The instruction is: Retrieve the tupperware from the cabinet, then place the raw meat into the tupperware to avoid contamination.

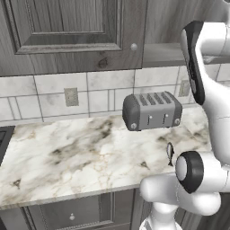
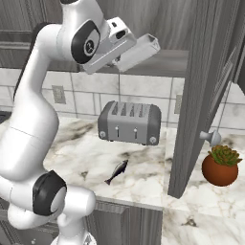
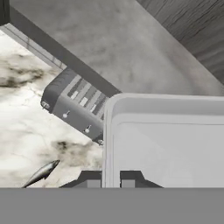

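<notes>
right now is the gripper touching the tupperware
Touching. In the hand view the gripper has its fingertips closed on the near rim of the tupperware; the right base view shows the box held up in the air above the toaster.

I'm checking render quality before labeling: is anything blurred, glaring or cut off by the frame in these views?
Left base view: even flat light, sharp toaster, fish partly hidden behind the arm. Right base view: no glare, soft shadows under the plant pot. Hand view: the box sits close and is cropped at the right edge, looking washed out; claw shut on its rim.
</notes>
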Robot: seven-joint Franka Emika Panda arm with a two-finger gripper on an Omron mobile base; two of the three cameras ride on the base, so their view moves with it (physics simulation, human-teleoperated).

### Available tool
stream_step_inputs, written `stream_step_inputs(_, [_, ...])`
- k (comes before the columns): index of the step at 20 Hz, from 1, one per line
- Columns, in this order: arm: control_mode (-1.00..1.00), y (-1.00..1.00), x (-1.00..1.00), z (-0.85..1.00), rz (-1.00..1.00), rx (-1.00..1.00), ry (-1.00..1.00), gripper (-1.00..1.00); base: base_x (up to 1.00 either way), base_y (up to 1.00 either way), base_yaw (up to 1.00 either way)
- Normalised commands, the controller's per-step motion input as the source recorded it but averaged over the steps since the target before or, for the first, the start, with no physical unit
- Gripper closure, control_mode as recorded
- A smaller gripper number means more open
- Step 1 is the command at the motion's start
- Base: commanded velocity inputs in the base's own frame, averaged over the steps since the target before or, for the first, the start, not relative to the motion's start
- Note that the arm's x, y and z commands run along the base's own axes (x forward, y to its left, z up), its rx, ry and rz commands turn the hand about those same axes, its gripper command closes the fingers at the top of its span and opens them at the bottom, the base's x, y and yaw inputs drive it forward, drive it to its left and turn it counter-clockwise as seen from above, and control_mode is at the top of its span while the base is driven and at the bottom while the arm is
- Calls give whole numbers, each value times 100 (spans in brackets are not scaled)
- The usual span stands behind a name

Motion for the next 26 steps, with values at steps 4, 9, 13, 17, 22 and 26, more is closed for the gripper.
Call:
stream_step_inputs(4, [-100, 27, -83, -11, 0, 0, 0, 100, 0, 0, 0])
stream_step_inputs(9, [-100, 33, -62, -19, 0, 0, 0, 100, 0, 0, 0])
stream_step_inputs(13, [-100, 44, -61, -25, 0, 0, 0, 100, 0, 0, 0])
stream_step_inputs(17, [-100, 49, -59, -25, 0, 0, -1, 100, 0, 0, 0])
stream_step_inputs(22, [-100, 58, -62, -28, 0, 0, 0, 100, 0, 0, 0])
stream_step_inputs(26, [-100, 54, -47, -32, 0, 0, 0, 100, 0, 0, 0])
